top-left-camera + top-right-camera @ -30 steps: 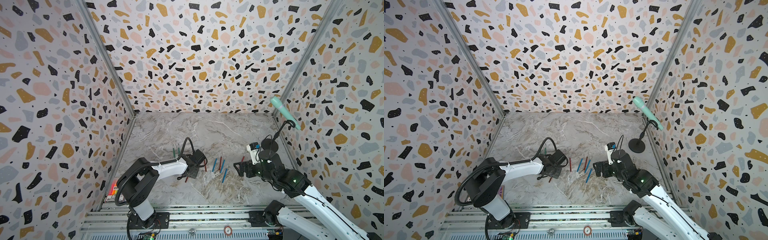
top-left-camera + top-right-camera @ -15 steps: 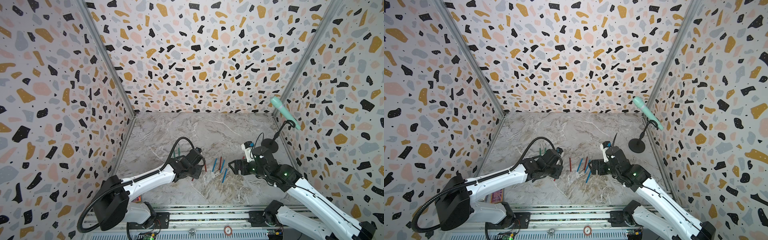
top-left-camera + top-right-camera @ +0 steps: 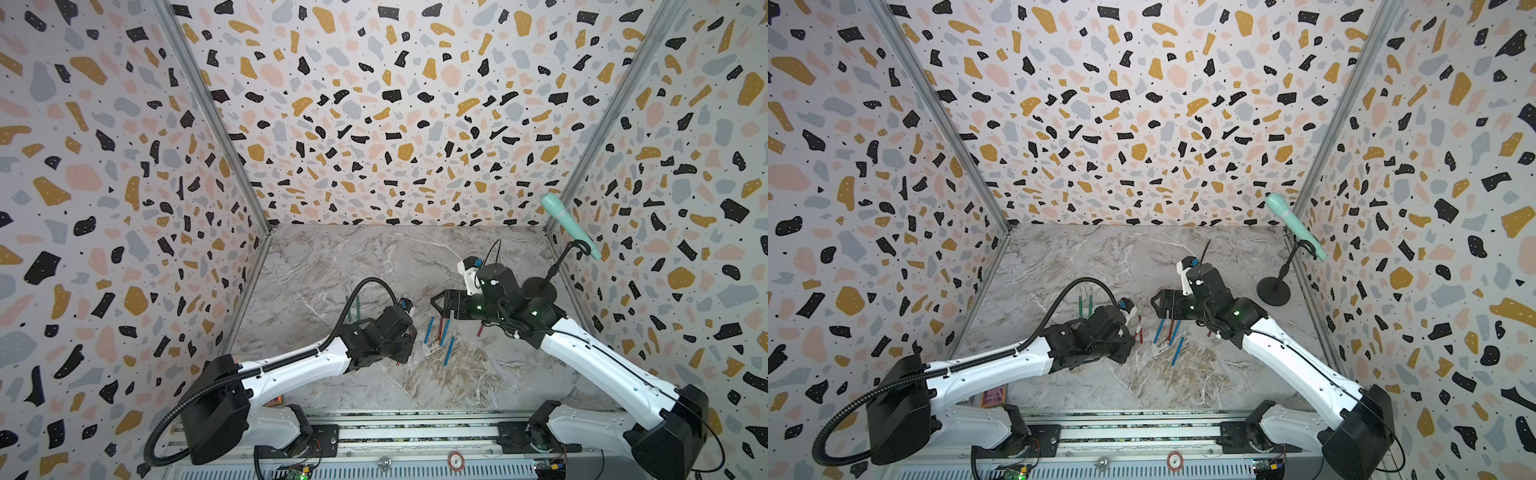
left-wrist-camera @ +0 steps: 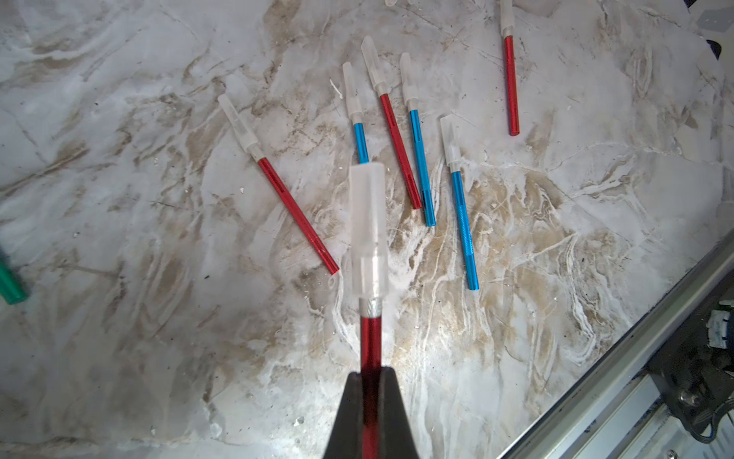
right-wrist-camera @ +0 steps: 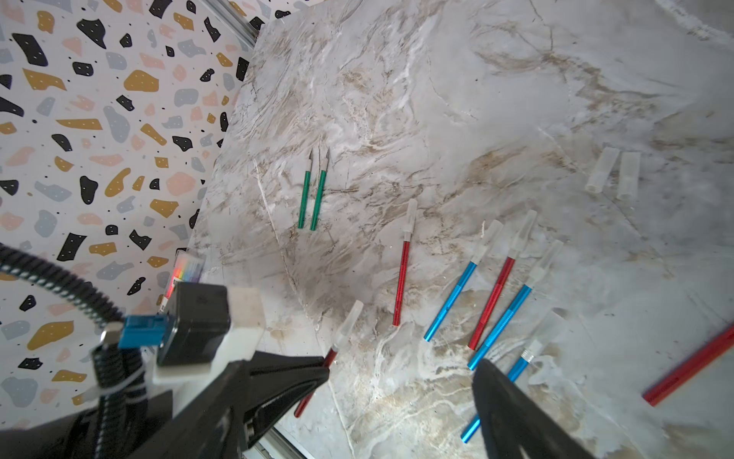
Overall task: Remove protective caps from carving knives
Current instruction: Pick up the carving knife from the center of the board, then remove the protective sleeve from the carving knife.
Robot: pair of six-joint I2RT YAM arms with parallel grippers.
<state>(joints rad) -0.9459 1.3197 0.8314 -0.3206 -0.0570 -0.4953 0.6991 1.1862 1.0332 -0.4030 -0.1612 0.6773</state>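
My left gripper [image 4: 370,371] is shut on the shaft of a red carving knife [image 4: 370,337], whose translucent cap [image 4: 369,226] points away from the jaws. In a top view the left gripper [image 3: 401,355] hangs low over the table with the knife mostly hidden under it. My right gripper [image 3: 437,306] stands open just to the right of it, with nothing between its fingers [image 5: 496,389]. Several capped blue and red knives [image 5: 492,294] lie under the right gripper. Two uncapped green knives [image 5: 313,190] lie side by side further left. Two loose caps [image 5: 613,175] lie apart.
A mint-green microphone [image 3: 567,224] on a black stand [image 3: 538,291] is at the back right. A rainbow pen pack [image 3: 994,395] lies at the front left by the wall. Patterned walls [image 3: 124,208] enclose three sides and a metal rail [image 3: 374,428] runs along the front.
My left arm has lifted the red knife and carried it slightly to the right. The right gripper has moved left toward it, its jaws a little narrower.
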